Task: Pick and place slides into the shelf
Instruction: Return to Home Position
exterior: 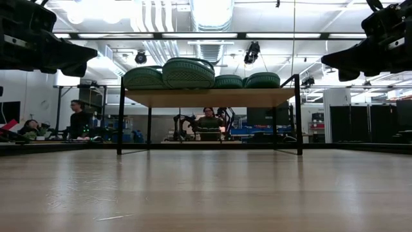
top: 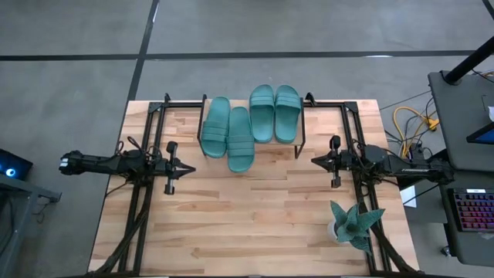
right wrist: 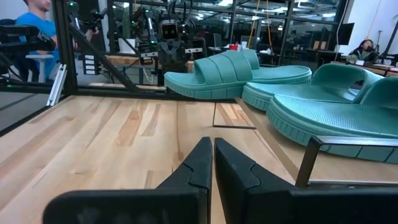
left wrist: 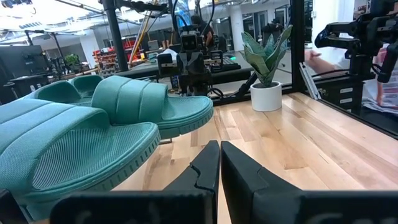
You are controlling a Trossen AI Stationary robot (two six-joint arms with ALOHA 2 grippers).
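Slides [top: 240,139], all four, sat on the shelf [exterior: 212,97] by the far edge of the table [top: 255,224], so you likely had nothing left to place; left gripper [top: 191,168] and right gripper [top: 314,160] hung either side, fingers pressed together, holding nothing.

Four slides [top: 241,139] abreast on the shelf [exterior: 209,97], shelf at far middle of the table [top: 255,216], plant [top: 353,224] near right front corner

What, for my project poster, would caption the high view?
Four teal slides lie on the shelf; the left pincer and right pincer hang shut and empty to either side.
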